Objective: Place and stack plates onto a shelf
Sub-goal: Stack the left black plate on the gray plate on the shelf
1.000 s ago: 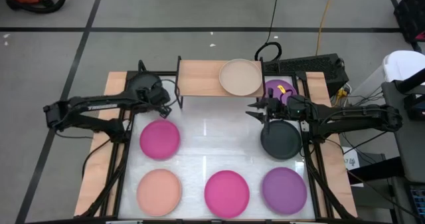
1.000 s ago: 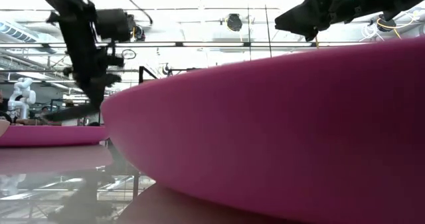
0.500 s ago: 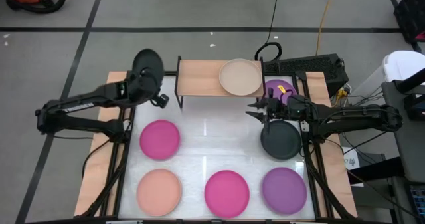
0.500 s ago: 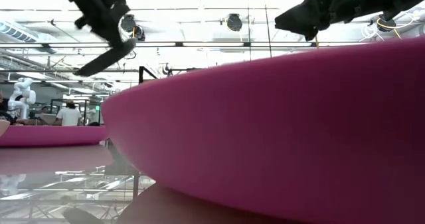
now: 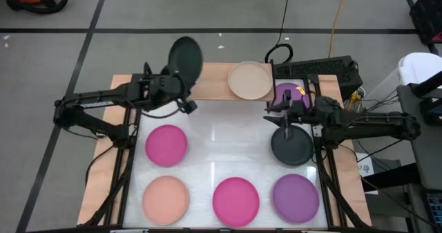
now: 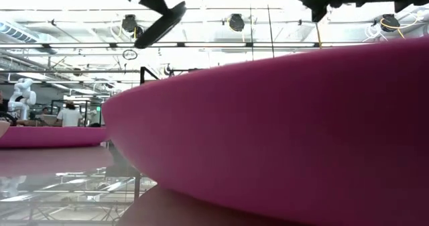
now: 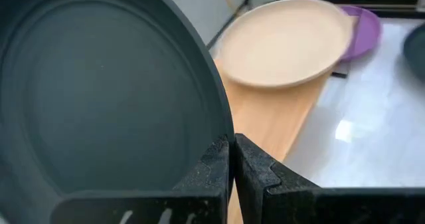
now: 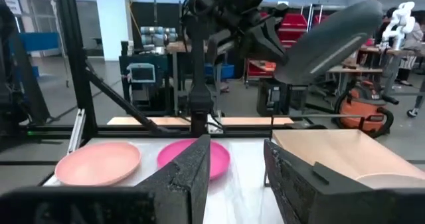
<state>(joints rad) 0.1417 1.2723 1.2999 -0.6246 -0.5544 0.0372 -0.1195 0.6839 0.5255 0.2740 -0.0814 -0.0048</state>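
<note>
White surface [image 5: 228, 150]: left gripper [image 5: 181, 93] clamped on black plate [image 5: 186, 59], tilted above shelf [image 5: 210, 81]; right gripper [image 5: 282, 110] released beside second black plate [image 5: 293, 146].

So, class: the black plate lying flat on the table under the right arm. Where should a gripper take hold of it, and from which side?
Grip the black plate at its raised rim, one finger inside, one outside. It lies flat, so the right gripper would probably come down at the nearest edge.
</note>
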